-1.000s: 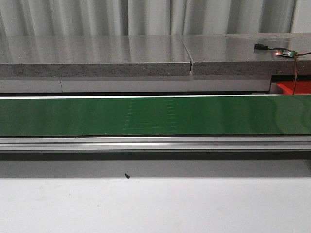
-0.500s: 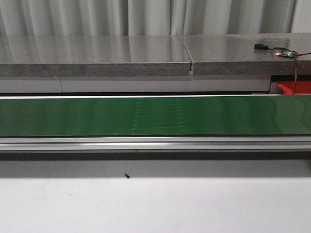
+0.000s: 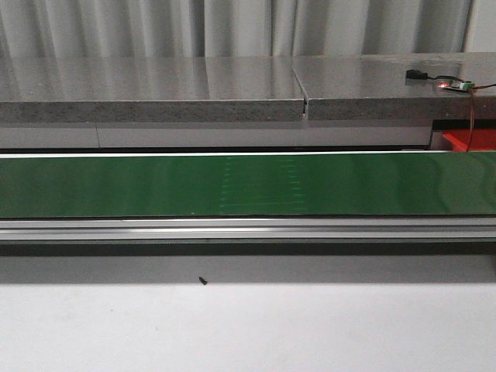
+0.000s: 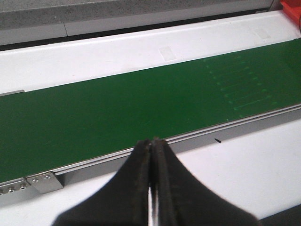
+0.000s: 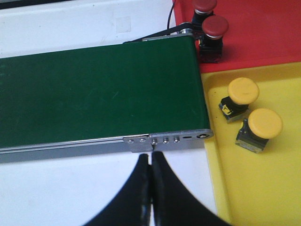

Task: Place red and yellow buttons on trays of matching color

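Note:
In the right wrist view two yellow buttons (image 5: 242,92) (image 5: 264,124) lie on the yellow tray (image 5: 263,188), and two red buttons (image 5: 214,27) (image 5: 205,4) stand on the red tray (image 5: 263,33) beyond it. My right gripper (image 5: 151,156) is shut and empty over the white table, just short of the belt's end, left of the yellow tray. My left gripper (image 4: 152,141) is shut and empty at the near edge of the green belt (image 4: 117,108). The belt carries no button. Neither gripper shows in the front view; a corner of the red tray (image 3: 471,139) does.
The green conveyor belt (image 3: 248,186) runs across the front view with an aluminium rail (image 3: 248,229) along its near side. A grey stone ledge (image 3: 155,97) lies behind, with a small lit circuit board (image 3: 456,85) and red wire at its right. A small black speck (image 3: 202,280) lies on the white table.
The faint dotted seam on the belt has drifted rightward across the front view, so the belt is running. My right gripper has moved sideways and turned a little.

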